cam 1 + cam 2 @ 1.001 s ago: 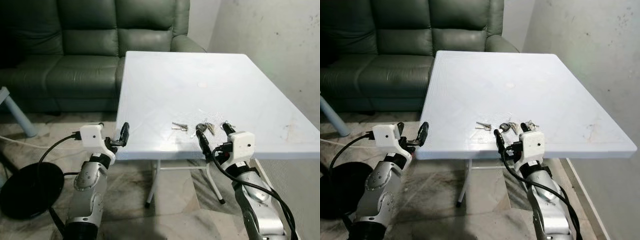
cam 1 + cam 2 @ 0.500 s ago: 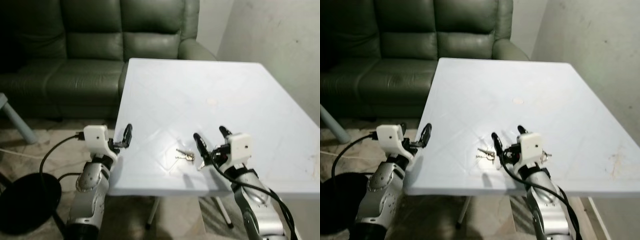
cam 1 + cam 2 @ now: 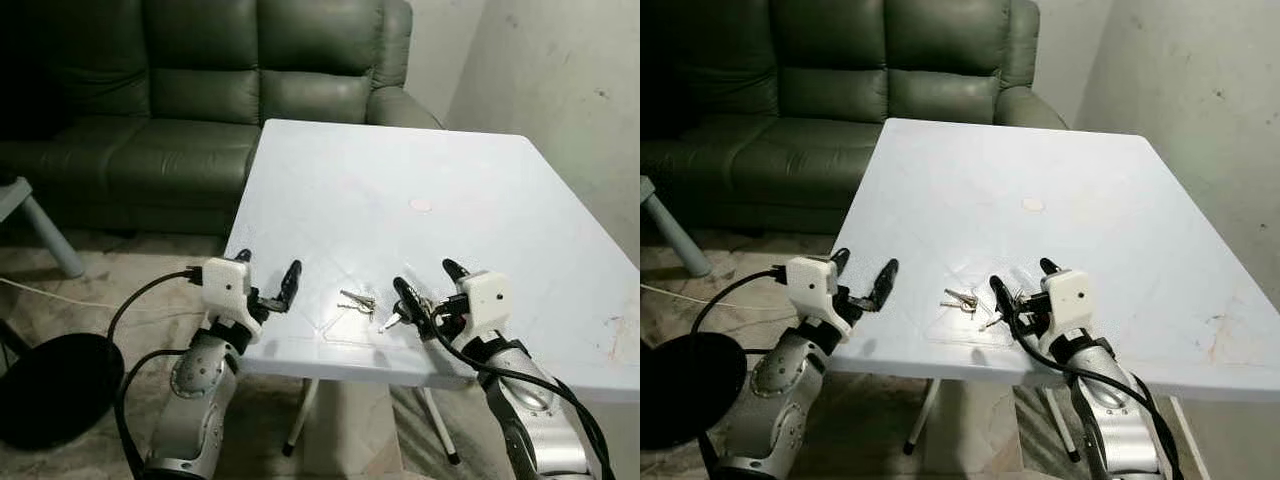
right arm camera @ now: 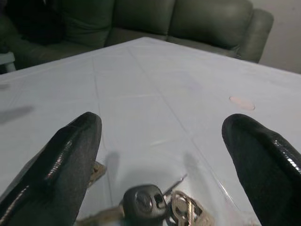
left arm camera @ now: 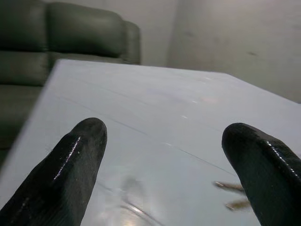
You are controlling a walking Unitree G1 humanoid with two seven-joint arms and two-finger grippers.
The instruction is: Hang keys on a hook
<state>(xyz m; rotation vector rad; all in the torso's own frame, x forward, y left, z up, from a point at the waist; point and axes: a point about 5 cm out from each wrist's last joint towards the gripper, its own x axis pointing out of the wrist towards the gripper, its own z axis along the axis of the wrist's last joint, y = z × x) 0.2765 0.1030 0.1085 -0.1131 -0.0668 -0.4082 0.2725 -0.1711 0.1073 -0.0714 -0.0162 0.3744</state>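
Right wrist view frames the keys between the right gripper's wide fingers near the table's front edge, ready to grasp; left gripper hovers wide at the left edge.

- This is a room in a home.
- A big dark green sofa stands by the wall.
- A white table stands just beside it, on a stone-patterned floor.

Head stereo pair looking down at white table, wrist cameras low, close over it
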